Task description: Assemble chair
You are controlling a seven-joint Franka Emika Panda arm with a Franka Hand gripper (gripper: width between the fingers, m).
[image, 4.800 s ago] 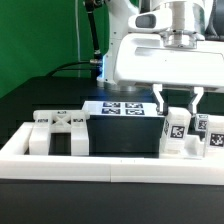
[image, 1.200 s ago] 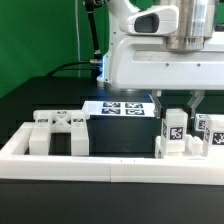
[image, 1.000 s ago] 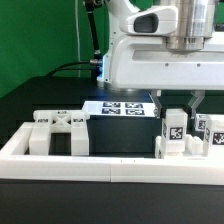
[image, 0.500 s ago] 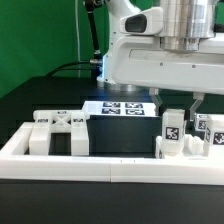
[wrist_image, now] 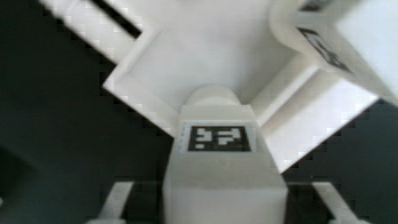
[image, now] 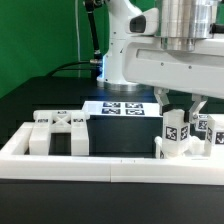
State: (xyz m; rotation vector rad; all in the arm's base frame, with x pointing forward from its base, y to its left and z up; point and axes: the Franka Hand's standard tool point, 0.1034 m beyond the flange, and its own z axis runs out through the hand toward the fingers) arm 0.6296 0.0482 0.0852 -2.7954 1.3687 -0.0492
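Backdrop: green curtain (image: 35, 40) on the exterior view's left, above a black surface (image: 40, 95).
Front edge: long white low border rail (image: 100, 165) runs across the whole width, nearest the camera, and hides the feet of everything behind it.
Left: white blocky plastic chair piece with short upright posts (image: 55, 132) stands just behind the rail, well apart from the arm.
Centre: marker board (image: 120, 108), thin, flat and white with black square tags, lies on the surface farther back.
Above centre and right: white robot arm (image: 135, 25) reaches down, and its broad white wrist housing (image: 165, 65) fills the upper right.
Jaws: partly closed, with one dark finger (image: 161, 100) on each side of a small white plastic post with a square black-and-white tag (image: 176, 138), gripping it near its top.
Held post: on the exterior view's right, just behind the rail, upright. Whether its foot touches the surface cannot be told.
Wrist view: the same post stands between the two fingers, tag facing the camera, with blurred white shapes beyond it.
Far right: more small white tagged blocks (image: 208, 132) stand just beside the held post, partly cut off by the picture's edge.
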